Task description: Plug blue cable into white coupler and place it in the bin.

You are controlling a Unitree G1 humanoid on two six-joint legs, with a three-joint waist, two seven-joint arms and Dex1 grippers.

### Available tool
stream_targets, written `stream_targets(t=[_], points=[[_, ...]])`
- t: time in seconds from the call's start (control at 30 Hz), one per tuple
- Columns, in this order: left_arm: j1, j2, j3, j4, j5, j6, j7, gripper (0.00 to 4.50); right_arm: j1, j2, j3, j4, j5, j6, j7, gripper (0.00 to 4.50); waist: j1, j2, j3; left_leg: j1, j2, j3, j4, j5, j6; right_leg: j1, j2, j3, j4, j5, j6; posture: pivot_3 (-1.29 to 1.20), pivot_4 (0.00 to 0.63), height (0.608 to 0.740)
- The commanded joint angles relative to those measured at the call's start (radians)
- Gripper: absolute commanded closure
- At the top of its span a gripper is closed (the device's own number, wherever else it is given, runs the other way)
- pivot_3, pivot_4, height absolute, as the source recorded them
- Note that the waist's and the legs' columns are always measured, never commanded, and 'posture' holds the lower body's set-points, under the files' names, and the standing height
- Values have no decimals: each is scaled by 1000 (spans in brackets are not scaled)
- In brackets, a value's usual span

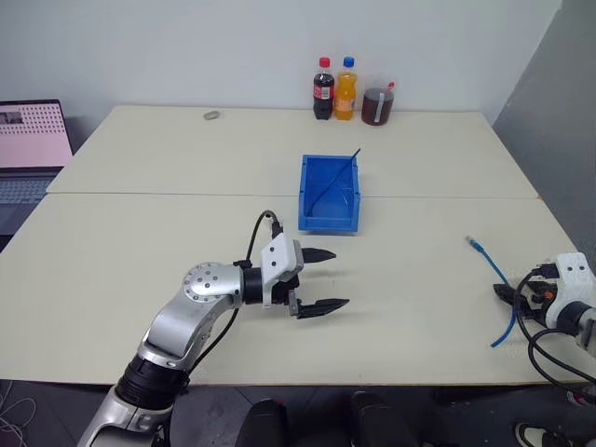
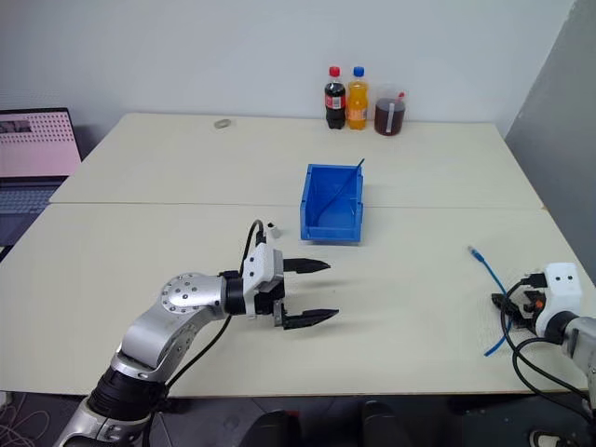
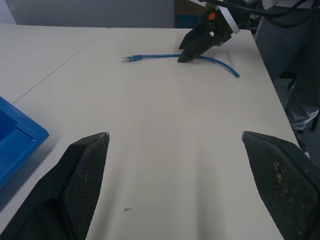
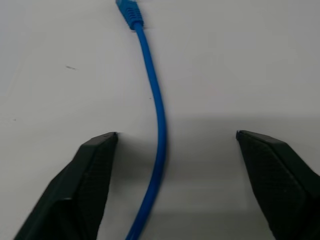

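The blue cable (image 1: 494, 279) is seen lying loose on the surface (image 1: 140, 242) near its right edge, its small plug end pointing toward the far side, well apart from the bin (image 1: 329, 194), which stands near the middle of the surface with a thin dark strand resting across it. The right pincer (image 4: 165, 165) is held low over the cable with its fingers spread wide to either side of the cord, nothing being gripped; this straddling pose is judged to be a preparation for closing on the cable a little behind the plug. The left pincer (image 1: 317, 279) is held in the air in front of the bin, turned toward the right side, its fingers wide apart and empty, presumably kept ready to take part in the joining. The white coupler cannot be made out with confidence. Bottles (image 1: 335, 90) stand at the far edge.
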Motion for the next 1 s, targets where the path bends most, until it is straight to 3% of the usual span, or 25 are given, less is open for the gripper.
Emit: stream_targets(t=[0.03,0.23,0.37,0.43,0.73,0.83,1.0], points=[[-24,-6,11,-11,-20,3,-7,0,-3,-10,10,-3,19,91,12,1519,1,-1,0,0,0,0,0,0,0,0,0,0,0,0,0,0,150,740],[-38,-11,12,-10,-19,14,-3,0,-25,-25,24,35,1,119,30,3005,1,-2,-1,0,0,0,0,0,0,0,0,0,0,0,0,0,150,740],[-34,-6,21,-9,-20,21,-1,0,-29,-67,70,81,-54,3,96,4151,0,-3,-1,0,0,0,0,0,0,0,0,0,0,0,0,0,150,740],[-27,1,26,-10,-19,23,-1,0,-29,-85,84,84,-58,-34,136,4463,0,-3,-1,0,0,0,0,0,0,1,0,0,0,0,0,0,150,740],[221,148,197,-43,-12,18,36,0,-104,-220,338,-189,-105,-258,466,4463,-26,0,2,1,3,0,-1,0,0,-1,0,0,1,0,-1,0,150,740],[311,190,272,-14,-4,-1,45,0,-226,-148,513,-248,-169,-283,485,4463,-26,0,3,1,3,-1,-1,0,0,-1,-1,-1,1,0,-1,0,150,740],[398,247,324,26,25,-59,29,0,-412,91,754,-162,-286,-301,442,4463,-22,-4,4,0,3,-1,0,0,0,-2,-3,-2,1,0,-1,0,150,740]])
